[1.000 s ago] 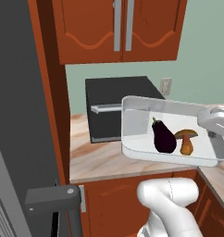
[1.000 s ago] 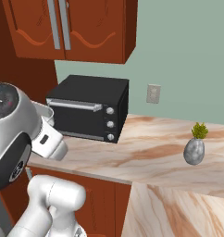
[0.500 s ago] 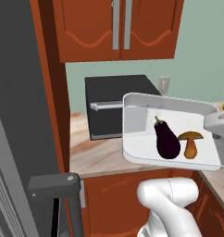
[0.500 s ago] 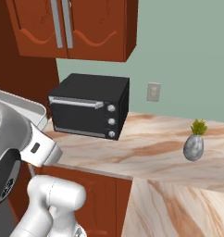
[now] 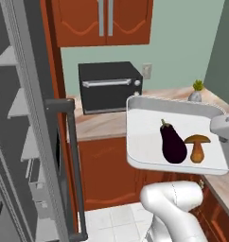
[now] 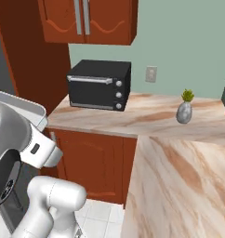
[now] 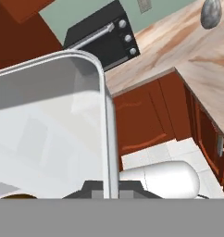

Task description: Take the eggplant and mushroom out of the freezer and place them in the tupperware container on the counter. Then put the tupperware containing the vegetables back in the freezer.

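Observation:
The tupperware container (image 5: pixel 149 142) hangs in the air in front of the counter (image 5: pixel 102 126), a whitish tray with a raised rim. Inside it lie the dark purple eggplant (image 5: pixel 172 142) and, to its right, the brown-capped mushroom (image 5: pixel 197 146). My gripper (image 5: pixel 224 134) holds the tray's right rim at the edge of the left base view. In the hand view my gripper (image 7: pixel 110 187) is shut on the rim of the tupperware container (image 7: pixel 49 120). A corner of the tupperware container (image 6: pixel 26 108) shows in the right base view. The freezer (image 5: pixel 14 142) stands open at the left, with light grey shelves.
The freezer door's dark bar handle (image 5: pixel 74 165) stands close to the tray's left side. A black toaster oven (image 5: pixel 109 86) sits on the counter under orange wall cabinets (image 5: pixel 102 21). A small grey vase with a plant (image 6: pixel 184 110) stands farther right. White floor tiles (image 5: pixel 111 222) lie below.
The whole picture has shifted, so the camera moved: the freezer and its door now fill the left side. The tray stays in my gripper, with both vegetables still inside.

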Controlling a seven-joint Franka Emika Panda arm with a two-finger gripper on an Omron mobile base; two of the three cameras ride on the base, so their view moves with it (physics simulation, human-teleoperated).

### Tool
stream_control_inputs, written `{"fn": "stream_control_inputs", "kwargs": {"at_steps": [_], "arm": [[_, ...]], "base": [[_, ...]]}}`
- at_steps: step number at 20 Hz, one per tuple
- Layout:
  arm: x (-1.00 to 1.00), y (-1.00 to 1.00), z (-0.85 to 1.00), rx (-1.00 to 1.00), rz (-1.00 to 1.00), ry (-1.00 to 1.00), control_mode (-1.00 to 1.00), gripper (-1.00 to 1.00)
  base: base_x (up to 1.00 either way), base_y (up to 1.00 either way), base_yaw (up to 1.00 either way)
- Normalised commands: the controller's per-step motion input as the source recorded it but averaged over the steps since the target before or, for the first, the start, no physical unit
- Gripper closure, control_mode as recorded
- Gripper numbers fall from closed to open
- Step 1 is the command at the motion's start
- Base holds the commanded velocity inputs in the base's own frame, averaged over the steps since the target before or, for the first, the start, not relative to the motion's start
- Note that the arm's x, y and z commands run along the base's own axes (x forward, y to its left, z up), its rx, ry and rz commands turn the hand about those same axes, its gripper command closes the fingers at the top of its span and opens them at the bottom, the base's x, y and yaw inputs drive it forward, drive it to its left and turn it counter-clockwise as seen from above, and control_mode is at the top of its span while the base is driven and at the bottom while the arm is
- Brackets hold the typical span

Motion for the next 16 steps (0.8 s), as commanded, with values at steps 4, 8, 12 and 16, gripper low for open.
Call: {"fn": "stream_control_inputs", "kwargs": {"at_steps": [4, 8, 12, 16], "arm": [[0.0, 0.0, 0.0, 0.0, 0.0, 0.0, 1.0, 1.0], [0.0, 0.0, 0.0, 0.0, 0.0, 0.0, 1.0, 1.0], [0.0, 0.0, 0.0, 0.0, 0.0, 0.0, 1.0, 1.0], [0.0, 0.0, 0.0, 0.0, 0.0, 0.0, 1.0, 1.0]], "base": [[-1.0, 0.29, -0.1], [-1.0, 0.79, -0.09], [-0.71, 1.0, -0.09], [-0.33, 1.0, -0.11]]}}
